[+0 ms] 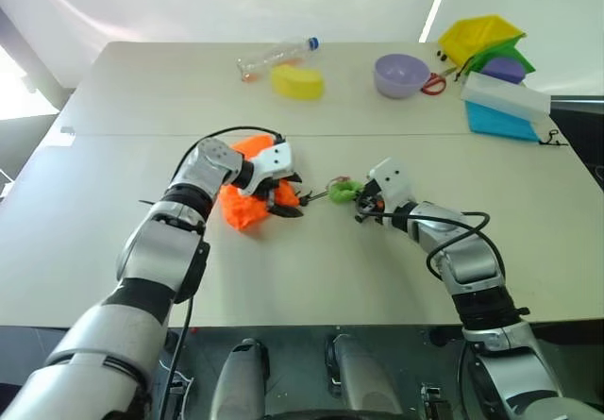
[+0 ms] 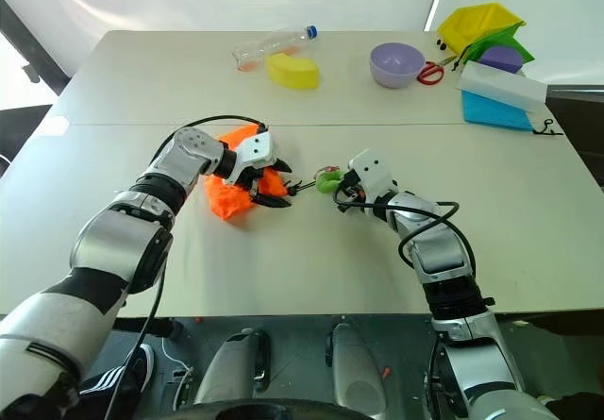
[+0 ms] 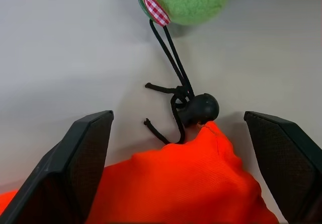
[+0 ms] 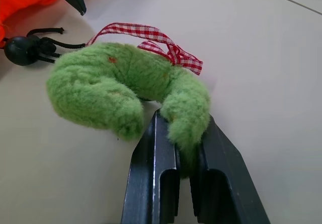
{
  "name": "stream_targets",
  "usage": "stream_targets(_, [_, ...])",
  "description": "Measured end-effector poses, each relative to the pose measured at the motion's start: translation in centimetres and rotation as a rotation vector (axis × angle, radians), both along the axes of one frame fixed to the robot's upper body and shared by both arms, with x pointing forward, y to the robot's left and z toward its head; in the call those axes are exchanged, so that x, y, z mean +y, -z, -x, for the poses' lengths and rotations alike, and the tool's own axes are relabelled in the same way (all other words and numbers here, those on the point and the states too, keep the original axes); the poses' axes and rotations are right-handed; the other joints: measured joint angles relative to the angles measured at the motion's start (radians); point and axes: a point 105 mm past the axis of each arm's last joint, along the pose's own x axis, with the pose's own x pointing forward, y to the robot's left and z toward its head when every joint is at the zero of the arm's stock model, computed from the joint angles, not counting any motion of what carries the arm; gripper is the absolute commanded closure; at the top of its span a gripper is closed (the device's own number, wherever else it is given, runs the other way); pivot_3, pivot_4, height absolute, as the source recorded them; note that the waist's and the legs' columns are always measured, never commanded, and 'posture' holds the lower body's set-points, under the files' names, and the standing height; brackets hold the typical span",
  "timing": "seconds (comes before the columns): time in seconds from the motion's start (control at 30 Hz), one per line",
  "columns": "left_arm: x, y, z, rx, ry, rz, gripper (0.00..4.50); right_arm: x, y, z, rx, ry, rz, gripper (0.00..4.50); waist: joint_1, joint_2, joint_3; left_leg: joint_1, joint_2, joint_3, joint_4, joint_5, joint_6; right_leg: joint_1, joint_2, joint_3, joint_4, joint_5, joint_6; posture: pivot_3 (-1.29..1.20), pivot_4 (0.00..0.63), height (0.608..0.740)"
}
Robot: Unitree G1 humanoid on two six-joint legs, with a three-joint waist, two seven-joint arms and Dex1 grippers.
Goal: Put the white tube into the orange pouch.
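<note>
Your table is pale beige with a seam across it. The orange pouch lies near the middle. Along the far edge you have a clear bottle, a yellow sponge, a lilac bowl and red scissors; a blue pouch sits far right.

At the far edge of the table we see a clear bottle lying beside a yellow sponge. Near them stands a lilac bowl touching red scissors. At the far right corner, a yellow bin and a white tube and a blue pouch.
</note>
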Motion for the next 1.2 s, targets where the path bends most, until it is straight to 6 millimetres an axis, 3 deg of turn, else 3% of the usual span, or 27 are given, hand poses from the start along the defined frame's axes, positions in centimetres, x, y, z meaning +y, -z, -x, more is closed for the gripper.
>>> stream_targets(0.3, [-0.2,0.1,-0.6,-0.018,-0.067,-0.004,0.05,-0.1,0.0,0.0,-0.004,0.006,0.005,4.50,0.000,0.000,0.000,0.001,0.000,0.000,0.001,0.000,0.000,0.000,0.000,0.000,0.002,0.000,0.000,0.00,0.150,0.740])
stream_targets(0.53, [-1.2,0.0,-1.0,-0.023,-0.168,0.113,0.05,0.1,0.0,0.0,-0.006,0.004,0.011,4.50,0.001,0.000,0.000,0.000,0.000,-0.001,0.005,0.000,0.000,0.001,0.000,0.000,0.004,0.000,0.000,0.00,0.150,0.740])
stream_targets(0.8, [-1.6,-1.3,-0.1,-0.028,-0.132,0.177,0.05,0.2,0.2,0.0,-0.001,-0.002,0.015,4.50,-0.001,0.000,0.000,0.000,0.000,-0.001,0.006,0.000,0.000,0.001,0.000,0.000,0.004,0.000,0.000,0.00,0.150,0.740])
stream_targets(0.97, [-1.6,-3.5,-0.2,-0.126,-0.153,0.167,0.05,0.4,-0.1,-0.2,-0.007,-0.009,0.014,4.50,-0.001,0.000,0.000,-0.001,0.000,-0.001,0.008,0.000,0.000,0.002,0.000,0.000,0.004,0.000,0.000,0.00,0.150,0.740])
stream_targets(1.2, [-0.4,-0.2,0.4,-0.105,-0.369,0.106,0.05,0.4,-0.1,-0.3,-0.014,-0.011,0.020,4.50,-0.001,0.000,0.000,0.000,0.000,-0.001,0.010,0.000,0.000,0.001,0.000,0.000,0.009,0.001,0.001,0.00,0.150,0.740])
